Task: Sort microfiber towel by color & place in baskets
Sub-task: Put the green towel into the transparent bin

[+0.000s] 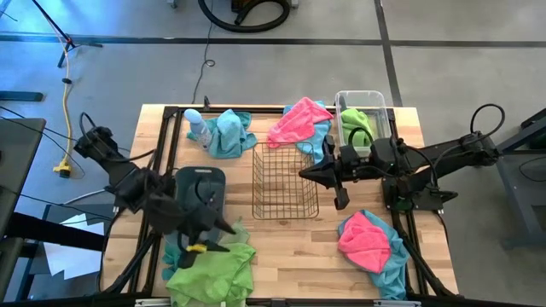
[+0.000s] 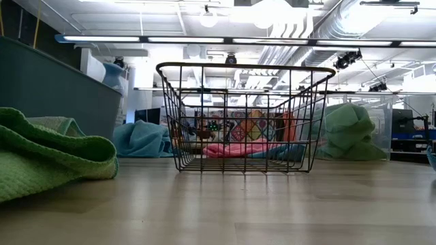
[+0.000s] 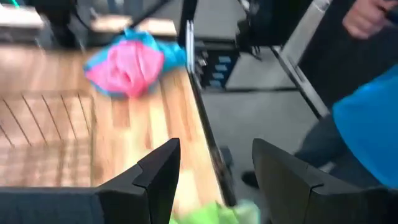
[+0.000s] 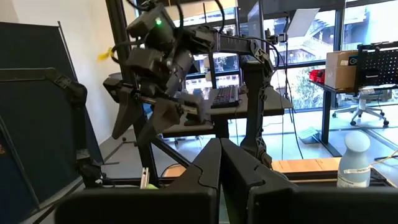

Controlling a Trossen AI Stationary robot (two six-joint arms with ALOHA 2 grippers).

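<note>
High view: my left gripper (image 1: 223, 226), fingers apart and empty, hangs over the lime green towel (image 1: 212, 269) at the table's near edge; right gripper (image 1: 305, 174), fingers together, waits beside the wire basket (image 1: 285, 181). Next, I judge: descend, pinch.

Wooden table (image 1: 290, 239) carries towels (image 1: 368, 242), baskets (image 1: 284, 180) (one bottle (image 1: 197, 128) too).

We find the left wrist view motion-blurred: the pink towel (image 3: 127, 65) there shows no texture. A person (image 3: 367, 118) is cut off by that picture's edge. In the high view the dark tub (image 1: 200, 183) is largely hidden beneath the left arm. The green towel (image 2: 48, 156) is cropped in the low view.
</note>
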